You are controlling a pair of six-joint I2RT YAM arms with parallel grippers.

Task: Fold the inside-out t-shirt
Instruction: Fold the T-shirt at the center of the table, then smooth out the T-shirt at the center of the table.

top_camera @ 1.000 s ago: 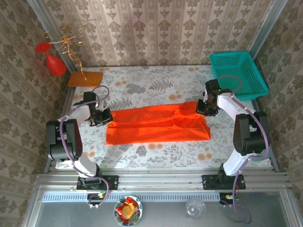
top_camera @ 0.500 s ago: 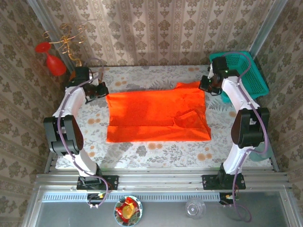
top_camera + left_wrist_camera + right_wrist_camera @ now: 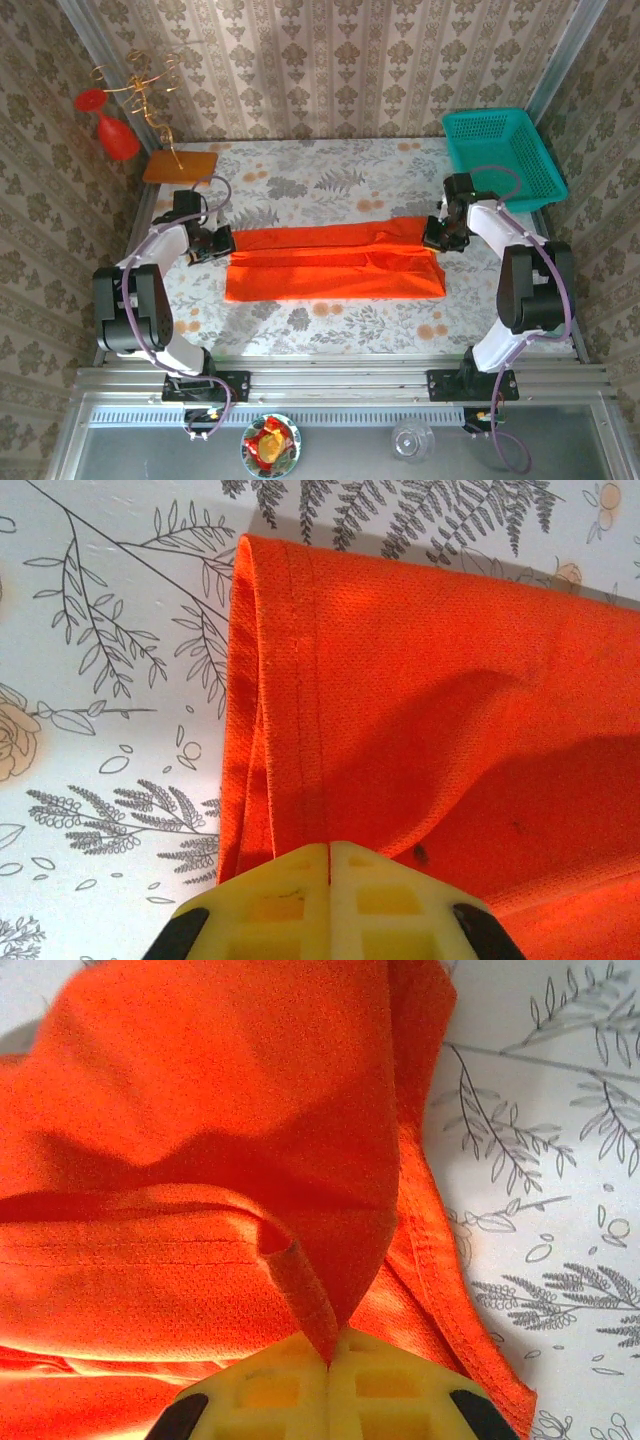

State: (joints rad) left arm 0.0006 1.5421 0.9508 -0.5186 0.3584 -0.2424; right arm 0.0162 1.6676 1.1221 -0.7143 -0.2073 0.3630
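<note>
The inside-out t-shirt (image 3: 335, 265) lies as a long bright orange-red band across the middle of the flowered table (image 3: 330, 185). Its far layer is doubled over toward the near side. My left gripper (image 3: 222, 243) is shut on the shirt's left end. In the left wrist view the yellow fingers (image 3: 290, 890) meet on the hemmed edge of the cloth (image 3: 420, 680). My right gripper (image 3: 432, 236) is shut on the right end. The right wrist view shows a pinched point of cloth (image 3: 220, 1140) between the closed jaws of that gripper (image 3: 330, 1360).
A teal basket (image 3: 500, 150) stands at the back right corner. At the back left sit a flat orange board (image 3: 180, 165) and a red cone ornament (image 3: 112, 130) on a wire stand. A bowl (image 3: 270, 445) and a glass (image 3: 411, 438) lie below the front rail.
Half a second ago both grippers held the shirt's edge far back, spreading it wide. They have since come nearer with that edge, and the shirt is a narrow band again.
</note>
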